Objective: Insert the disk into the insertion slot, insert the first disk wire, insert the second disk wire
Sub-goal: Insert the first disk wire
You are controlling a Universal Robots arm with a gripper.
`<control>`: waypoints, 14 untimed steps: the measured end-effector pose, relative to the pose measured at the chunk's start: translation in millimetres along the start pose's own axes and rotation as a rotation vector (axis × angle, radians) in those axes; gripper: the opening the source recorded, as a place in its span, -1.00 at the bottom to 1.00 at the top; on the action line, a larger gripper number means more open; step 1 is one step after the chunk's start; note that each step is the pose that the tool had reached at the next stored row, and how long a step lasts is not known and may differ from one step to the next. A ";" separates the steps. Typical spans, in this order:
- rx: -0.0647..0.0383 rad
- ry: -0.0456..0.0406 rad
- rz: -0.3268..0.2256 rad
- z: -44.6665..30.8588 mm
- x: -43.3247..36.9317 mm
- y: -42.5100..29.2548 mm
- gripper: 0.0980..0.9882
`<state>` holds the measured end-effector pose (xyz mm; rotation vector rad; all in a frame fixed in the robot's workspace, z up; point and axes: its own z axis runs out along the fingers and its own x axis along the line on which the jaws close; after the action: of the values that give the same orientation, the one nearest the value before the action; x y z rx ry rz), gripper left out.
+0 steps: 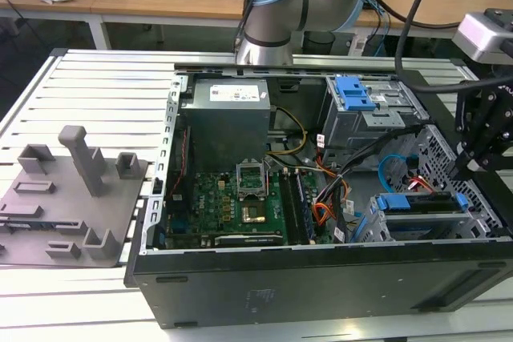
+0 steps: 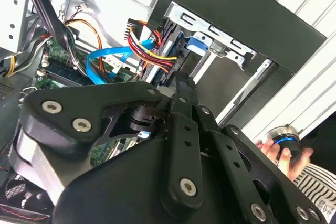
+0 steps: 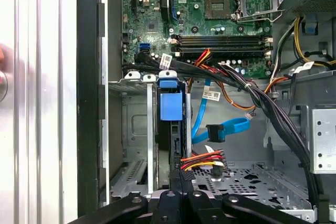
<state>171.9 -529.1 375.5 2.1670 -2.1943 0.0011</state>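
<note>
The disk [image 1: 421, 203] in its blue caddy sits inside the insertion slot [image 1: 377, 230] at the exterior view's right end of the open computer case. In the first wrist view I see the disk edge-on, with its blue tab [image 3: 170, 103] between the slot's silver walls [image 3: 135, 129]. My gripper [image 3: 177, 181] is shut on nothing, clear of the black plug of the first disk wire [image 3: 202, 160] and the disk's rear edge. The red, yellow and black strands [image 2: 149, 51] run to the plug lying loose in the case. The second disk wire [image 3: 226, 128] loops loose beside it, dark plug free.
A motherboard [image 1: 232, 202] and power supply [image 1: 228, 118] fill the case's other half. A taller grey cage with a blue latch [image 1: 353, 94] stands behind the slot. Thick black cables [image 3: 273, 114] cross nearby. A person's hand [image 2: 281, 153] holds a round device outside the case.
</note>
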 end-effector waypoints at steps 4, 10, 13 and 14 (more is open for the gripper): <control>0.000 0.0000 0.000 0.3 0.1 9.0 -0.98; 0.000 0.0000 0.000 1.2 0.3 29.8 -0.98; 0.000 0.0000 0.000 1.5 0.4 37.6 -0.98; 0.000 0.0001 0.000 1.6 0.5 39.3 -0.98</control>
<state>132.5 -529.1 375.5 2.1670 -2.1942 0.0011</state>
